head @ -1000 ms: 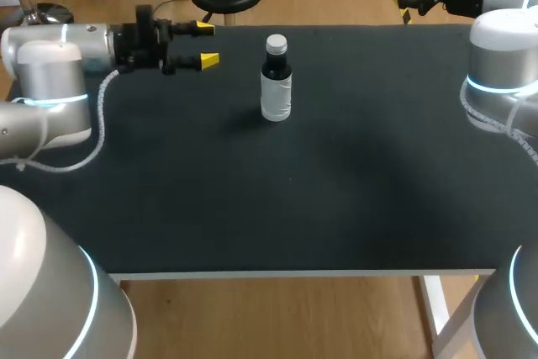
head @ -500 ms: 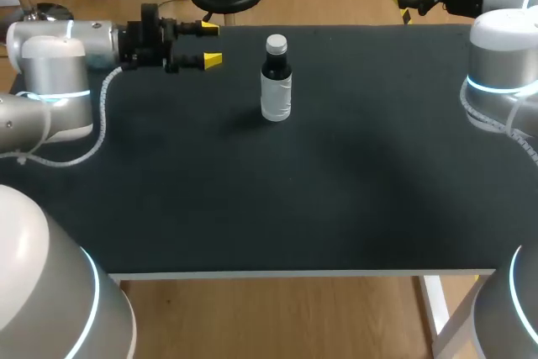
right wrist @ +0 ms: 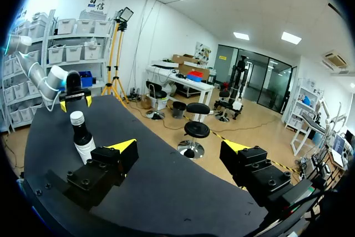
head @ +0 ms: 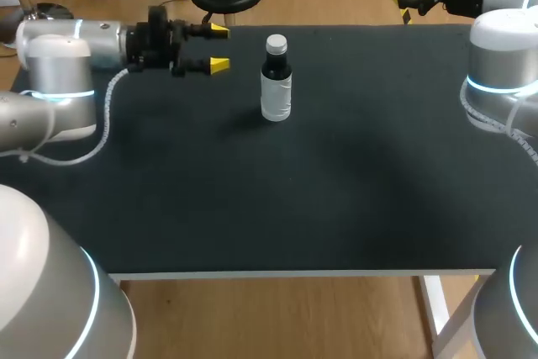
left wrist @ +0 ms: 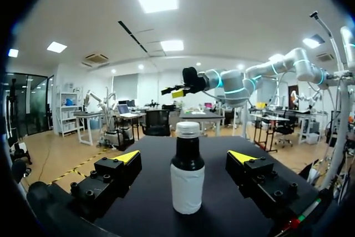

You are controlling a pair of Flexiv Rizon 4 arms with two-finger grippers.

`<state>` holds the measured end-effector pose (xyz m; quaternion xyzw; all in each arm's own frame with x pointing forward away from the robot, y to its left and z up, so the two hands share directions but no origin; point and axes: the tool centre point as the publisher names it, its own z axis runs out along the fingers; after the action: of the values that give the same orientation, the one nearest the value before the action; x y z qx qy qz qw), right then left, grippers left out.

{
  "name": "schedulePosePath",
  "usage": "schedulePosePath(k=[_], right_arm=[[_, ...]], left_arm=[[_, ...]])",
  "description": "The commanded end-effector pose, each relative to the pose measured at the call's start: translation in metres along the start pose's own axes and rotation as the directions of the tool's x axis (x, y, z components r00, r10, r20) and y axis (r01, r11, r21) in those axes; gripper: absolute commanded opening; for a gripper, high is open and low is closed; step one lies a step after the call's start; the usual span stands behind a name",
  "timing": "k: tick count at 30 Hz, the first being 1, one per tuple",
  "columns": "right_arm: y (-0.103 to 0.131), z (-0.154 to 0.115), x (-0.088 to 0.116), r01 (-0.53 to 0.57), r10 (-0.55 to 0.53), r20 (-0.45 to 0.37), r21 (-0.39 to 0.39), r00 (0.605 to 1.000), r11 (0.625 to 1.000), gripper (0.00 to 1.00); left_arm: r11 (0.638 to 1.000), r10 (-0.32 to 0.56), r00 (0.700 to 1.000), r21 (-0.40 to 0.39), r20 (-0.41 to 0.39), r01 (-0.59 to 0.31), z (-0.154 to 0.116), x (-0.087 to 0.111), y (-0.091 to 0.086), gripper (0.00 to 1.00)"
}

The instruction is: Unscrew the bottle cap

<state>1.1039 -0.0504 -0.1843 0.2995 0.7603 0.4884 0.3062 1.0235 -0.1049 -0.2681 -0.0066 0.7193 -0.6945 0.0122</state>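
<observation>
Toward far edge of table [head: 353, 199], bottle [head: 276, 83]

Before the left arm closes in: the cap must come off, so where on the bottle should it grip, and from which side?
The bottle is best held by its white-labelled body, below the dark neck, coming level from the left gripper side. It stands upright, centred ahead of its open fingers, and a low grip likely leaves the cap free to turn.

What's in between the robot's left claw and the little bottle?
Nothing, only bare black table. The head view shows the left gripper apart from the bottle, with an empty gap between them; the left wrist view agrees.
</observation>
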Motion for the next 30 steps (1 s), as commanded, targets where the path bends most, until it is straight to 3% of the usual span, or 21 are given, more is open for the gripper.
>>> schedulePosePath(k=[1,20,30], right_arm=[[0.000,0.000,0.000,0.000,0.000,0.000,0.000,1.000,1.000,1.00],[0.000,0.000,0.000,0.000,0.000,0.000,0.000,1.000,1.000,1.00],[0.000,0.000,0.000,0.000,0.000,0.000,0.000,1.000,1.000,1.00]], left_arm=[[1.000,0.005,0.999,0.007,-0.044,-0.005,0.010,-0.007,0.007,1.00],[0.999,-0.013,0.988,0.042,-0.152,0.020,0.061,-0.006,0.017,1.00],[0.999,-0.014,0.982,0.048,-0.187,0.024,0.075,-0.005,0.017,1.00]])
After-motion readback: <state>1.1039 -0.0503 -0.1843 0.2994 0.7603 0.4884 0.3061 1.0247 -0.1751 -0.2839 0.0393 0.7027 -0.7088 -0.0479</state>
